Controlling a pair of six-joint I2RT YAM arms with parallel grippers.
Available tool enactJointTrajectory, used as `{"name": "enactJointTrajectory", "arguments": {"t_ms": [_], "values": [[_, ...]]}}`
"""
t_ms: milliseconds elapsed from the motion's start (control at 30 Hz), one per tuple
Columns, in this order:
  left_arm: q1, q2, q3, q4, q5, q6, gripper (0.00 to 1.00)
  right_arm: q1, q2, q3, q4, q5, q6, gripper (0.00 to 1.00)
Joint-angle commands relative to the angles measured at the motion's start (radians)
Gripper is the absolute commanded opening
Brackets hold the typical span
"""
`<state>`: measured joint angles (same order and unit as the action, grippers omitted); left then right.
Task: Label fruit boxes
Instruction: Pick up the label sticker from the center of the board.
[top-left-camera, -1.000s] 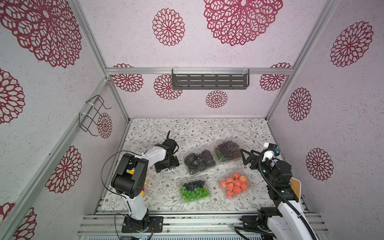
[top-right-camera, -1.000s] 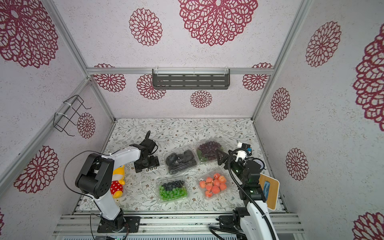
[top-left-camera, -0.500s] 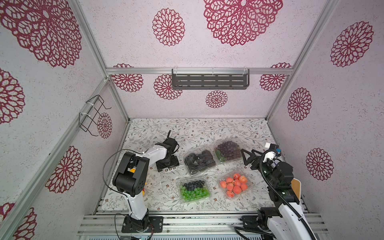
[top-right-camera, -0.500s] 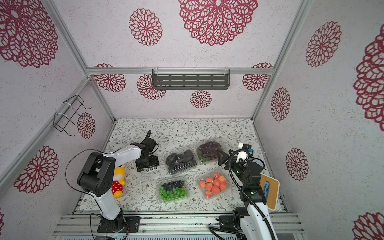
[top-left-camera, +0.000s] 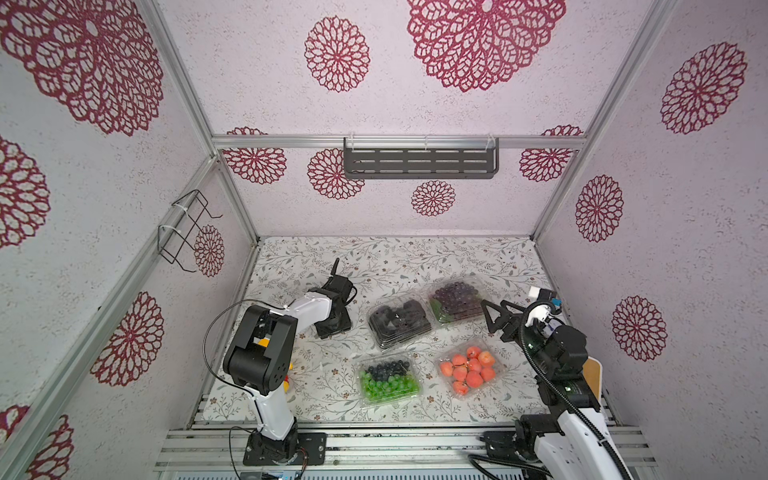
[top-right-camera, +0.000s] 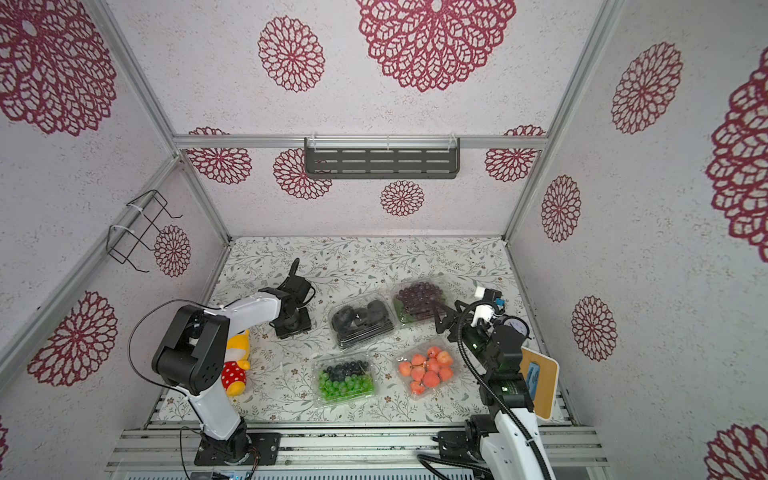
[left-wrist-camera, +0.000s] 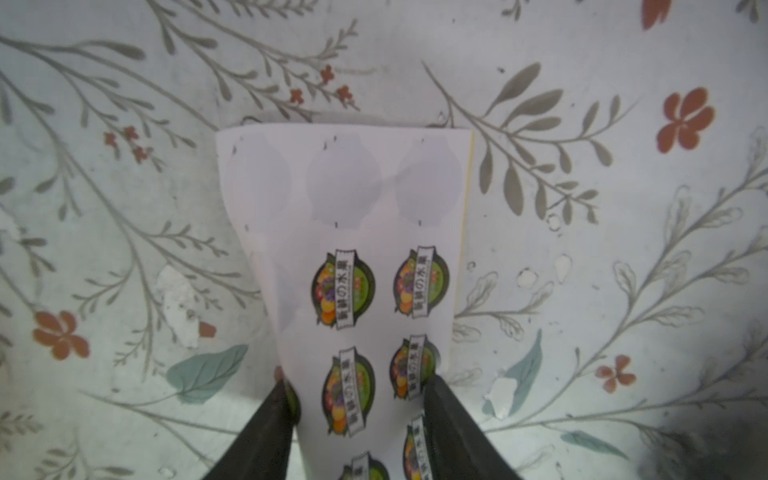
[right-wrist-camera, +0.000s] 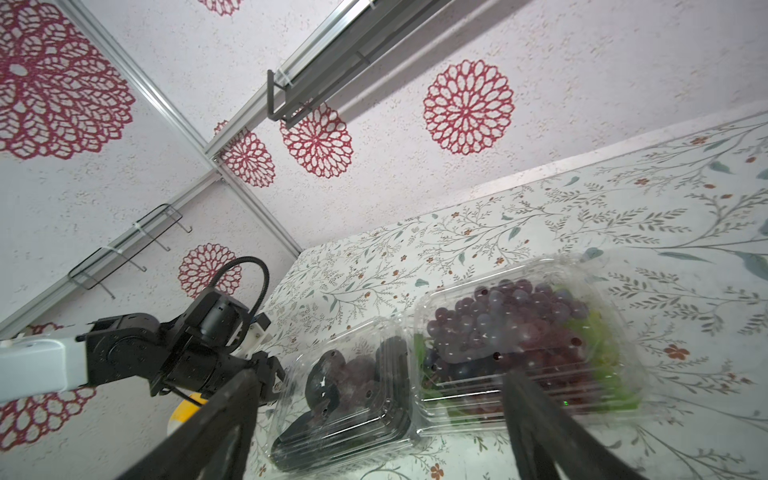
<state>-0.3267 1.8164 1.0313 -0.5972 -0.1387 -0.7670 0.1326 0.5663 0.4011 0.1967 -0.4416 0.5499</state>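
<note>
Sticker sheet (left-wrist-camera: 353, 199) — each round sticker (left-wrist-camera: 344, 289) banner reads "新鮮の水果".

You have clear glossy plastic clamshell boxes (right-wrist-camera: 519, 291), a smooth white paper sticker sheet (left-wrist-camera: 353, 199), matt floral-printed table covering (top-left-camera: 374, 257), rough grainy wall panels (top-left-camera: 415, 108), brushed aluminium frame rails (top-left-camera: 291, 142), a dark matt metal slotted shelf (top-left-camera: 419, 164).

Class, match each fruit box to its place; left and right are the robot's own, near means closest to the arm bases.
Column A
1 black fruit box
2 purple fruit box
3 green-and-blue fruit box
4 orange-red fruit box

Column B
a near row, right
b far row, left
c near row, left
d far row, right

Pairs: 1-b; 2-d; 3-c; 4-a
</note>
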Motion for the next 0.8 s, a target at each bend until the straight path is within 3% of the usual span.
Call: {"name": "enactJointTrajectory", "arguments": {"t_ms": [0,67,300,600,700,767], "values": [[0.066,0.103,-0.165,0.175,0.161,0.022,0.42,0.143,0.064,0.057,0.031,0.018,-0.026,0.93],[0.082,0.064,-0.189,0.23,0.225,0.035,0.35,0.254,0.146,0.106,-0.001,0.09,-0.074,0.93],[0.098,0.051,-0.198,0.252,0.232,0.069,0.25,0.532,0.482,0.287,0.066,0.166,-0.162,0.91],[0.112,0.058,-0.2,0.279,0.236,0.089,0.1,0.62,0.86,0.569,0.049,0.124,-0.222,0.89],[0.114,0.033,-0.198,0.274,0.236,0.094,0.0,0.622,0.936,0.654,0.015,0.128,-0.253,0.88],[0.114,0.002,-0.197,0.264,0.226,0.093,0.0,0.622,0.959,0.687,-0.006,0.132,-0.259,0.87]]}}
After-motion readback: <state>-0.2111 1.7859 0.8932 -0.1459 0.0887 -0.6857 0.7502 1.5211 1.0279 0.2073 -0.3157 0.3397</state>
